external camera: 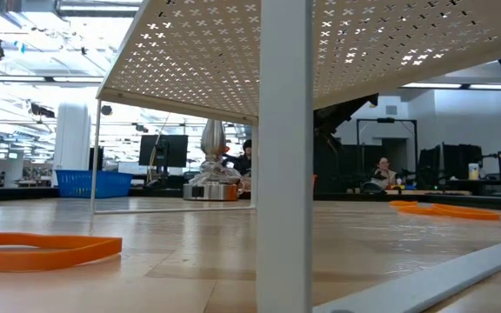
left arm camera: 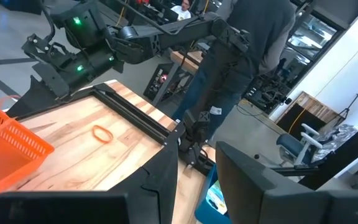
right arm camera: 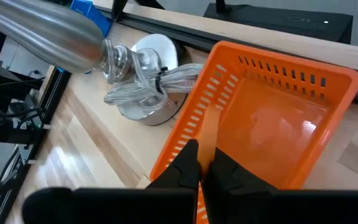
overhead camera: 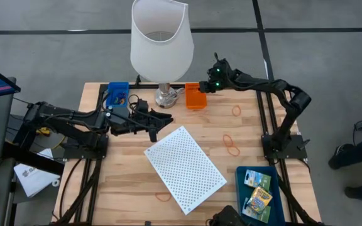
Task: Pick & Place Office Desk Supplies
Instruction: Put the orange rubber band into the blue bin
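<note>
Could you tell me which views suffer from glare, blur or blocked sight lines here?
Low view: the white perforated panel and its post fill the middle, and the near orange rubber band is soft. Left wrist view: the dark fingers blur across the bottom. Right wrist view: the lamp stem shows bright glare. High view: evenly lit.

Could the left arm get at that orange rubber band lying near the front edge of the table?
Probably yes: the orange rubber band lies bare on the wood beside the white perforated panel, nothing covering it, on the left gripper's side.

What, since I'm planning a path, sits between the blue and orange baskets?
The lamp base, between the blue basket and orange basket; high view shows it.
</note>
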